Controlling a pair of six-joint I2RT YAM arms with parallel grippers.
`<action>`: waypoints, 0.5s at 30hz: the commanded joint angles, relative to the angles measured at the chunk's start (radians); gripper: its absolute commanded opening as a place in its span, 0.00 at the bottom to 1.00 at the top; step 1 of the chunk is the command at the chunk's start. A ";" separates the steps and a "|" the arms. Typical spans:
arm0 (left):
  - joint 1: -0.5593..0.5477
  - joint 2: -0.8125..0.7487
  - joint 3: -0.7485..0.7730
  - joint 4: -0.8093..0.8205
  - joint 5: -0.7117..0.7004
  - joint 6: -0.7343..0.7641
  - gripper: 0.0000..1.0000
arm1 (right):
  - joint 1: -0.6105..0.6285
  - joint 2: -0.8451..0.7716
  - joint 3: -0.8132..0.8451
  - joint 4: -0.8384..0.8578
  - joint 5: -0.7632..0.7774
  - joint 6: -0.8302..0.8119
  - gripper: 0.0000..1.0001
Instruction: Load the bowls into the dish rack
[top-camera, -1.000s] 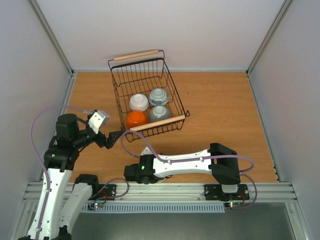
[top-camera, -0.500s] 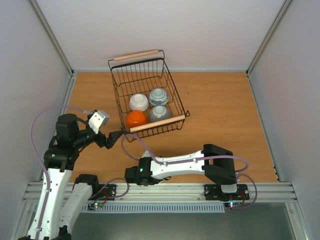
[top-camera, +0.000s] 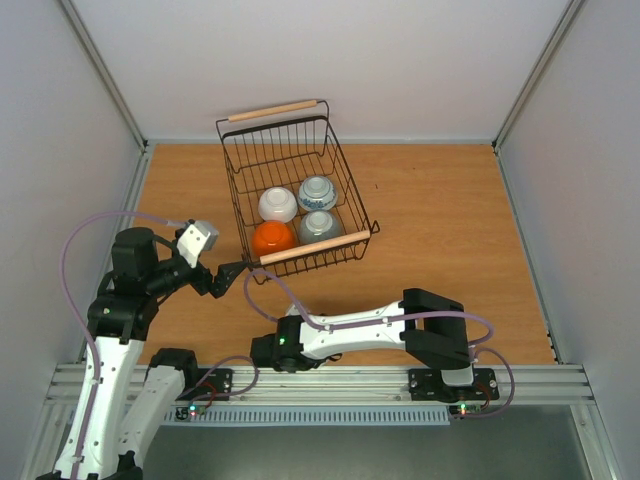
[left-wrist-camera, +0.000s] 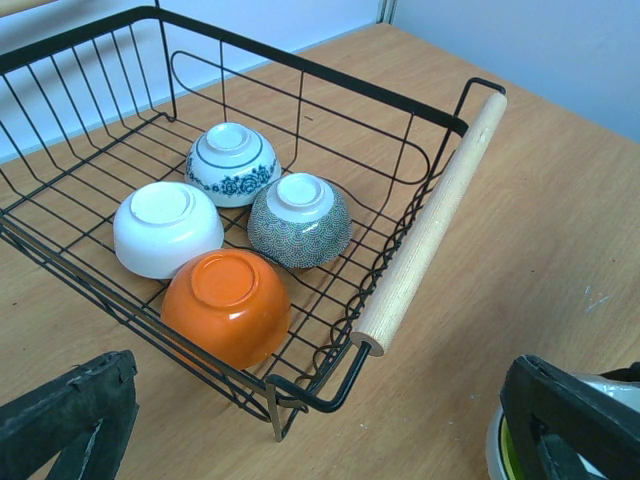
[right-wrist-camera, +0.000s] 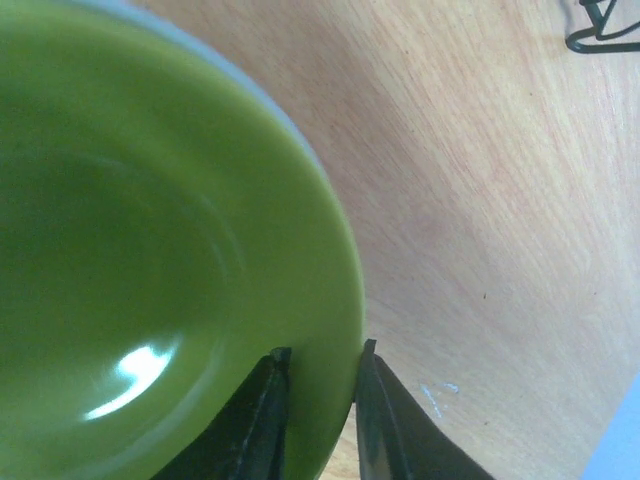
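The black wire dish rack (top-camera: 240, 150) holds four bowls upside down: white (top-camera: 277, 204), blue-and-white (top-camera: 317, 191), grey speckled (top-camera: 320, 226) and orange (top-camera: 272, 239). The left wrist view shows the rack (left-wrist-camera: 440, 210) with the same orange (left-wrist-camera: 227, 305), white (left-wrist-camera: 166, 227), grey (left-wrist-camera: 299, 220) and blue-and-white (left-wrist-camera: 232, 163) bowls. My right gripper (right-wrist-camera: 318, 390) is closing on the rim of the yellow-green bowl (right-wrist-camera: 150, 250), one finger inside and one outside. In the top view, my right gripper (top-camera: 264, 350) hides this bowl. My left gripper (top-camera: 232, 275) is open and empty beside the rack's near left corner.
The yellow-green bowl's edge (left-wrist-camera: 497, 448) shows at the lower right of the left wrist view, with a pale rim outside it. The metal rail (top-camera: 330, 380) runs along the table's near edge, just behind my right gripper. Grey walls close in both sides.
My right arm's elbow has drawn left and its wrist has shifted slightly toward the near edge. The left arm and the rack's bowls have not moved.
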 joint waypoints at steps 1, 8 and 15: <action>-0.001 -0.014 -0.010 0.027 0.013 0.004 0.99 | 0.002 0.006 -0.001 -0.005 0.003 0.021 0.16; -0.001 -0.015 -0.010 0.027 0.013 0.004 0.99 | 0.003 -0.013 0.010 -0.048 0.044 0.049 0.08; -0.001 -0.017 -0.010 0.028 0.013 0.004 0.99 | 0.002 -0.052 0.023 -0.082 0.080 0.067 0.01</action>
